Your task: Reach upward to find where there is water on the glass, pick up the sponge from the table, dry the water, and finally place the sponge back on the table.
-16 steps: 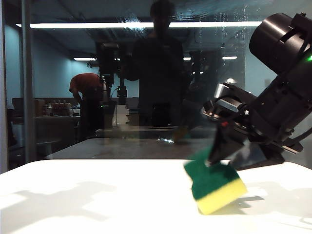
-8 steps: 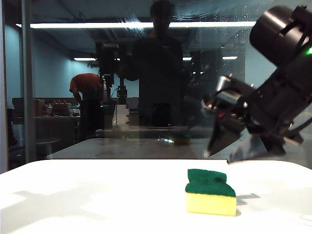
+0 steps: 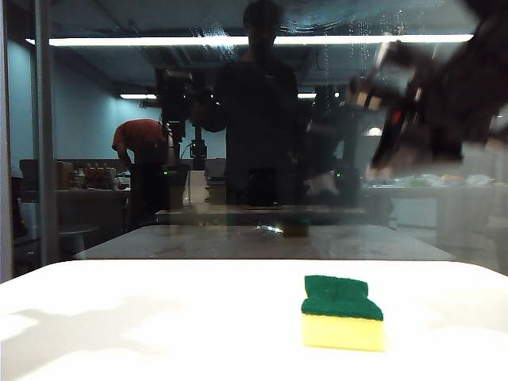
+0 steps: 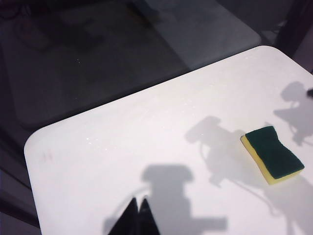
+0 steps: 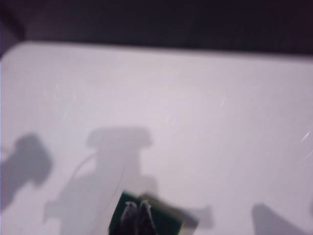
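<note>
Evidently the sponge (image 3: 343,314) has been set down for good: it lies flat on the white table (image 3: 119,317), right of centre and toward the near edge, touched by nothing. Its dark green scouring face is up and the yellow foam rests on the tabletop, a stable way to leave it, which fits the last step of the task. In the left wrist view its long axis runs roughly parallel to the table's right-hand edge, the waisted sides facing outward; in the exterior view a short side faces the camera.

High on the right, the right gripper (image 3: 397,131) is a motion-blurred shape in front of the glass (image 3: 238,119), well above the sponge. Its jaws are pressed together and carry nothing; the right wrist view looks down past the closed fingertips at the sponge below. A few pale water (image 3: 361,32) streaks show near the top of the pane.

Over the table's left part hangs the left gripper (image 4: 138,210), jaws likewise together and empty, well apart from the sponge, probably parked out of the way.
</note>
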`<state>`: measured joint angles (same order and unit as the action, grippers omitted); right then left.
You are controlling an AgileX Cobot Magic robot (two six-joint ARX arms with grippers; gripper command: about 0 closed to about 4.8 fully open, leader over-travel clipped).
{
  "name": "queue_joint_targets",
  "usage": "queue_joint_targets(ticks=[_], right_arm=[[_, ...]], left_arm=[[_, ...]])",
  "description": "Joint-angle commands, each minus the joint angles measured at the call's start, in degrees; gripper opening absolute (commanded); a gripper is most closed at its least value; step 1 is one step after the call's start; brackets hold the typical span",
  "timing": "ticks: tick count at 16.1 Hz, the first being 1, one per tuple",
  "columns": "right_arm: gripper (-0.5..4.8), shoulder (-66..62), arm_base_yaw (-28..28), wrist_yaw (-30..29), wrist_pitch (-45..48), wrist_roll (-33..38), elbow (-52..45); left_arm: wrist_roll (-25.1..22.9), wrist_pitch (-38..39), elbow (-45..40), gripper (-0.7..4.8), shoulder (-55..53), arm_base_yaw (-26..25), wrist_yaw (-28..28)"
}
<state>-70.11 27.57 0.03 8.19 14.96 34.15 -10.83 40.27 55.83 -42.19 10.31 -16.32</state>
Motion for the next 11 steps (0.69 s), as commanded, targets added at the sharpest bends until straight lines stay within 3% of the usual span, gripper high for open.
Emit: queue_joint_targets(ticks=[1, 11], right_arm=[[-0.09, 6.69, -2.27, 2.86, -1.99, -3.48, 0.35], [-0.08, 26.49, -19.21, -0.39, -14.47, -7.98, 0.35]], left_arm=[[-1.2, -3.13, 0.07, -0.06, 0.11, -0.07, 0.94], [-0.59, -11.28, -4.04, -0.06, 0.09, -0.09, 2.91]])
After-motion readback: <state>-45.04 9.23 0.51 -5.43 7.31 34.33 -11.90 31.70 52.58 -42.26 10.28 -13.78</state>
